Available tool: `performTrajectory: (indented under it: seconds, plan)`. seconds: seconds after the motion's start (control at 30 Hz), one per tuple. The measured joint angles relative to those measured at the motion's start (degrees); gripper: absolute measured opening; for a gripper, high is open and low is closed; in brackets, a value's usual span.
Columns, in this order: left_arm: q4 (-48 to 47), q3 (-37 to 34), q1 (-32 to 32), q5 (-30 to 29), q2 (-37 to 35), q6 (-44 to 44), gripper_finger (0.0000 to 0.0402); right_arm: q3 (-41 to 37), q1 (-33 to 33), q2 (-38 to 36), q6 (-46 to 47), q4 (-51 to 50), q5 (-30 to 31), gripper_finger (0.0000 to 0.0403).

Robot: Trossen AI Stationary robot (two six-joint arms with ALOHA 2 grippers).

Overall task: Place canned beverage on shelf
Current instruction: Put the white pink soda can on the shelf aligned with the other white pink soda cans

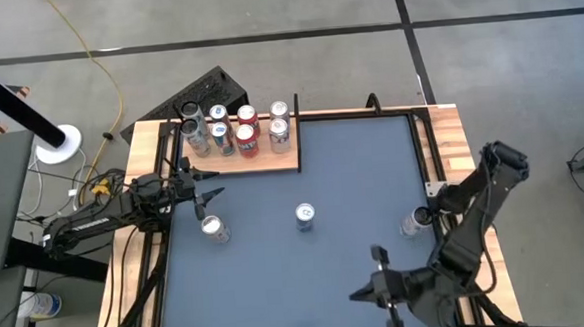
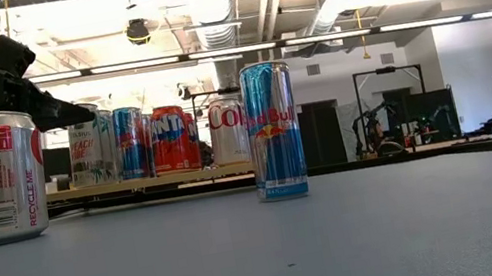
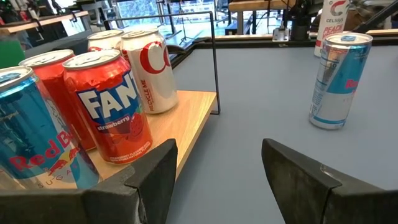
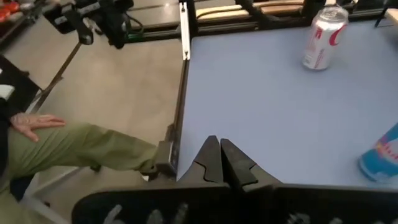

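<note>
The left gripper point(image 1: 214, 196) hovered at the front edge of the shelf point(image 1: 290, 162), its fingers parted fairly wide and holding nothing. The right gripper point(image 1: 364, 293) waited near the table's front edge on the right side, fingers pressed together and empty.

Eight cans already stood on the shelf, among them a red strawberry soda can point(image 3: 111, 109) right at the board's near edge. Three cans remained on the blue table point(image 1: 352, 170): a white can point(image 1: 213, 229) just below the left gripper, a slim blue energy-drink can point(image 1: 305, 217) near the middle, and a third can point(image 1: 414, 221) over by the right arm.

The white can looked the likeliest next pick. It stood upright, its long axis vertical and its top facing up, as did the other two.

The risks I would judge from here: the left fingers sat close to the shelved cans, so a careless swing could knock the front row over. The board was crowded too, leaving little free space, and a tilted can could topple on landing
</note>
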Motion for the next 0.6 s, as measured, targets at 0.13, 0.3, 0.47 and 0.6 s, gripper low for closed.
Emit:
performTrajectory:
  seconds: [0.13, 0.3, 0.47, 0.6]
  plan:
    - [0.00, -0.01, -0.01, 0.00, 0.00, 0.00, 0.0225, 0.02, 1.70, 0.75, 1.98, 0.28, 0.13, 0.0000]
    - [0.00, 0.01, 0.00, 0.00, -0.01, 0.00, 0.0225, 0.04, 3.07, 0.73, 2.56, 0.39, 0.15, 0.0000]
    - [0.00, -0.01, -0.02, 0.00, 0.00, 0.00, 0.0225, 0.04, 3.03, 0.73, 2.34, 0.43, 0.11, 0.0000]
    - [0.00, -0.01, 0.00, 0.00, 0.00, 0.00, 0.0225, 0.04, 2.82, 0.71, 2.26, 0.41, 0.08, 0.0000]
